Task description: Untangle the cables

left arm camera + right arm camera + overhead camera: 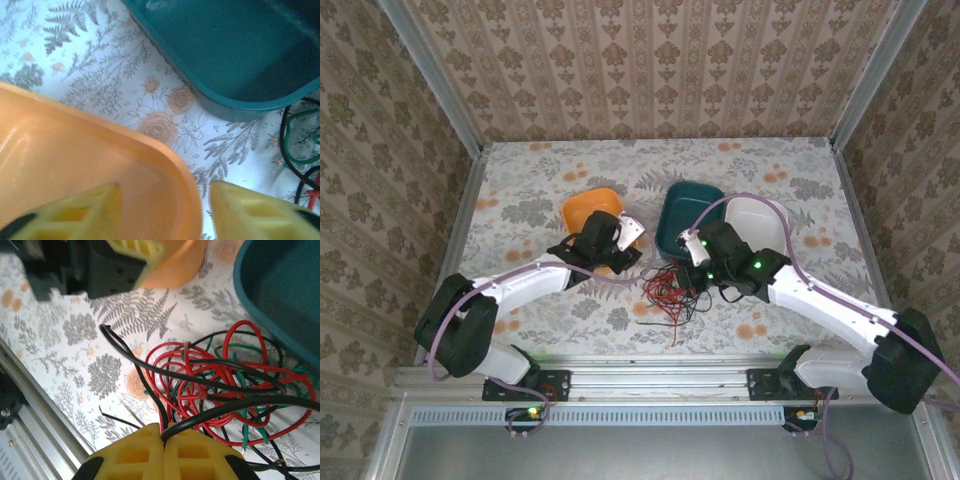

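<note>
On the floral table (520,170) the cables (668,295) heap at lower centre, and we find the right claw (165,432) nearer, pinched tight on a black cable (131,359) running up-left, while the left claw (165,189) gapes empty astride the orange tray (60,150).

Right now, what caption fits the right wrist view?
Right gripper shut on a black cable from the tangled cables.
</note>
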